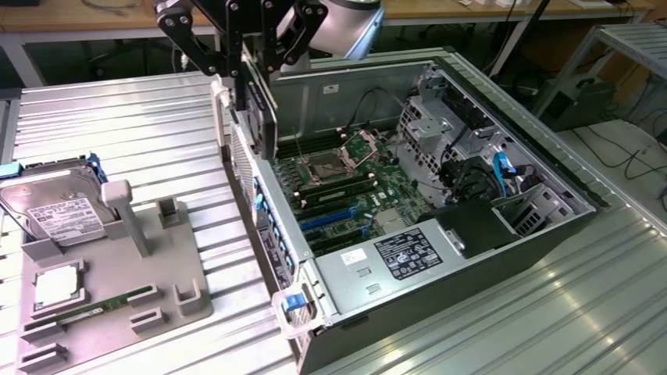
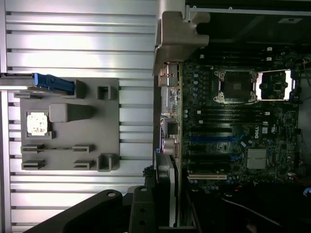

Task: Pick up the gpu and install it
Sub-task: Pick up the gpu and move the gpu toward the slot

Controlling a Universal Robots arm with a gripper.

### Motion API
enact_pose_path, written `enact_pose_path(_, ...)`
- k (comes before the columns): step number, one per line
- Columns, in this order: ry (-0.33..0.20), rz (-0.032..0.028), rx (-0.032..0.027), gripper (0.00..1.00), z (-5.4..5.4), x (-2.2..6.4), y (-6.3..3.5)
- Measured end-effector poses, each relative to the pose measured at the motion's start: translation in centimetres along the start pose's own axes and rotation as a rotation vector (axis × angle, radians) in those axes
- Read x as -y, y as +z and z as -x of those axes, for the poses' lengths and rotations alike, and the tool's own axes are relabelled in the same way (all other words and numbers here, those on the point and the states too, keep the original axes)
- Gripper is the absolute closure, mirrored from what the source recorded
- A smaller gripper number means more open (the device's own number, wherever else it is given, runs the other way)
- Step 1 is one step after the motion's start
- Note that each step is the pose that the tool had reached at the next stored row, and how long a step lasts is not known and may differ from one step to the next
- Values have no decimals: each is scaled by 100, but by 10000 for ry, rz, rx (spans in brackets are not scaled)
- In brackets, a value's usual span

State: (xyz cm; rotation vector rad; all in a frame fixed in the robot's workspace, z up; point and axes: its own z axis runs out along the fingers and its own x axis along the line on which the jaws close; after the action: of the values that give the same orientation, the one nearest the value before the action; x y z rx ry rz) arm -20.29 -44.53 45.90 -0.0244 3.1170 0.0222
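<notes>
Ribbed metal table [image 1: 136, 117]; above the open case [image 1: 521, 262], downward claw [image 1: 253, 82] tight around upright gpu [image 1: 261, 125].

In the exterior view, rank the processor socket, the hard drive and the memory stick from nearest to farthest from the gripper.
1. The processor socket, inside the case, near the gripper holding the graphics card.
2. The hard drive, on the tray, exterior view's left.
3. The memory stick, at the tray's front edge.
</notes>
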Motion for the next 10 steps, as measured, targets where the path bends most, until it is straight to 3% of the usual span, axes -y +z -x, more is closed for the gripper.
enact_pose_path(10,1,0,0,72,100,1,3)
